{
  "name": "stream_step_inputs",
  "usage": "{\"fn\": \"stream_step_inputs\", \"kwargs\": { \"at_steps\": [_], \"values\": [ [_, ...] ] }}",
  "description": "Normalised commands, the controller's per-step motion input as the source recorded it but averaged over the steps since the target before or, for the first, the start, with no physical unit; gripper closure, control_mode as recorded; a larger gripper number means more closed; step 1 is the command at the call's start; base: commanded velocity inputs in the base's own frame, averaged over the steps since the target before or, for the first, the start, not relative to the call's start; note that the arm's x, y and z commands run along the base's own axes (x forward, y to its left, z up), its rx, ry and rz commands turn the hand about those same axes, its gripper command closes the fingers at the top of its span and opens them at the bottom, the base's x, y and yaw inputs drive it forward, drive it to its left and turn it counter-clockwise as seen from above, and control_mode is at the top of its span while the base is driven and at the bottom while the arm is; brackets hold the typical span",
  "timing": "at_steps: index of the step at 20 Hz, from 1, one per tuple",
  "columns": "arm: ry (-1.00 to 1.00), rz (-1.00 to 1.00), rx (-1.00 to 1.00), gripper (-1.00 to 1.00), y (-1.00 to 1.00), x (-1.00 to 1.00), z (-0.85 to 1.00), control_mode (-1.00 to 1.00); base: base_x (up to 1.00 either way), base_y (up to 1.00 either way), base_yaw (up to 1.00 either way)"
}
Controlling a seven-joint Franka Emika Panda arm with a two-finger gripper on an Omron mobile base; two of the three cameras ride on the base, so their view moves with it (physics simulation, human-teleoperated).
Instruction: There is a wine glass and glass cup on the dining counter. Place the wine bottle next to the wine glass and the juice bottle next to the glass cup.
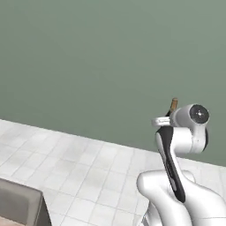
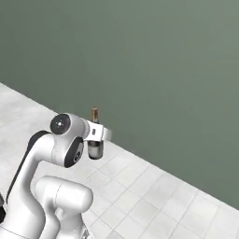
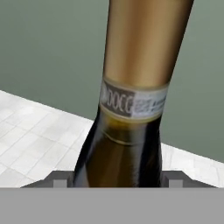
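While the dull grey-green wall (image 1: 88,57) takes up the upper part of both base views, the floor of pale grey-white square tiles (image 1: 79,172) runs beneath it and meets it along a straight edge. At the lower left corner of the left base view stands a grey box-shaped object with a darker side face (image 1: 22,205); its kind cannot be told, and whether it holds anything cannot be seen. The white robot arm with dark joints (image 2: 51,158) rises above the tiled floor, its upper link bent forward toward the wall. The two-finger gripper (image 2: 94,134) is clamped on the wine bottle (image 2: 95,144), a dark, almost black glass bottle with a slim neck and a brownish top. The bottle is held upright in the air, well above the floor and apart from every surface; in the right base view its dark body hangs below the hand and its brown top stands above it. In the hand view the neck with its gold-brown foil and narrow pale printed band (image 3: 133,104) rises between the two grey fingertips (image 3: 60,180), which sit against the bottle's shoulder on either side. Liquid level inside the dark glass cannot be told.
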Motion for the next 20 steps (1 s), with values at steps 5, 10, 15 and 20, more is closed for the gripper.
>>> {"fn": "stream_step_inputs", "kwargs": {
  "at_steps": [5,10,15,20],
  "values": [
    [0.0,0.0,0.0,1.0,0.0,0.0,0.0,1.0,0.53,-0.04,0.67],
    [0.0,0.0,0.0,1.0,0.0,0.0,0.0,1.0,0.61,-0.23,0.35],
    [0.0,0.0,0.0,1.0,0.0,0.0,0.0,1.0,0.67,-0.29,0.22],
    [0.0,0.0,0.0,1.0,0.0,0.0,0.0,1.0,0.64,-0.28,0.31]
  ]
}}
